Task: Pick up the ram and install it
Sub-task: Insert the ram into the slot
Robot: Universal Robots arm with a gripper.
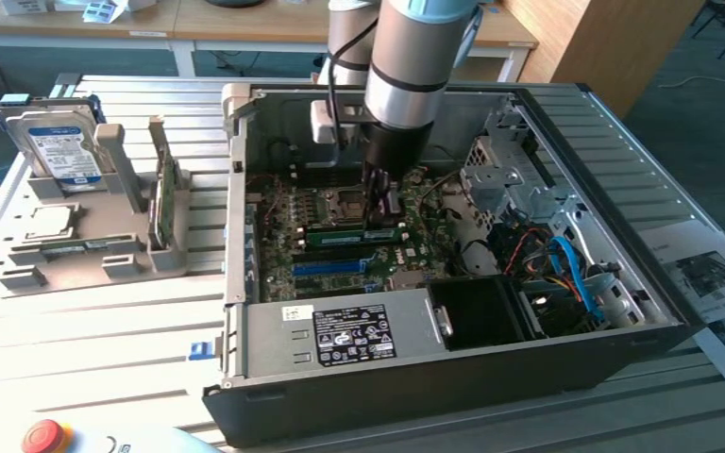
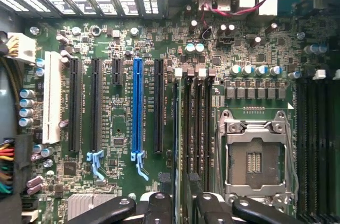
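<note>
Gripper: the black gripper [image 1: 381, 217] on the silver arm sits low inside the open black computer case [image 1: 463, 377], just over the green motherboard [image 2: 122, 33]. I cannot tell whether it is clamped on anything or standing slack.
Ram: the thin green circuit-board ram stick [image 1: 350, 230] lies lengthwise directly under the gripper, along the row of black memory slots [image 2: 197, 123]. It looks to be at or in a slot, though the angle leaves that unsure.
Neighbours: the silver processor socket [image 2: 252, 155] is just beside the gripper on one side. The blue expansion slot [image 2: 137, 112] is further off on the other.
Risk, misalignment: if the stick is tilted or slightly off the slot's line, a downward push would load its edge and the slot walls. Either could bend or crack.
Risk, half seating: pressure at the middle alone may leave one end high, its end latch not caught.
Risk, stray contact: a sideways drift could knock the socket's lever or nearby capacitors.
</note>
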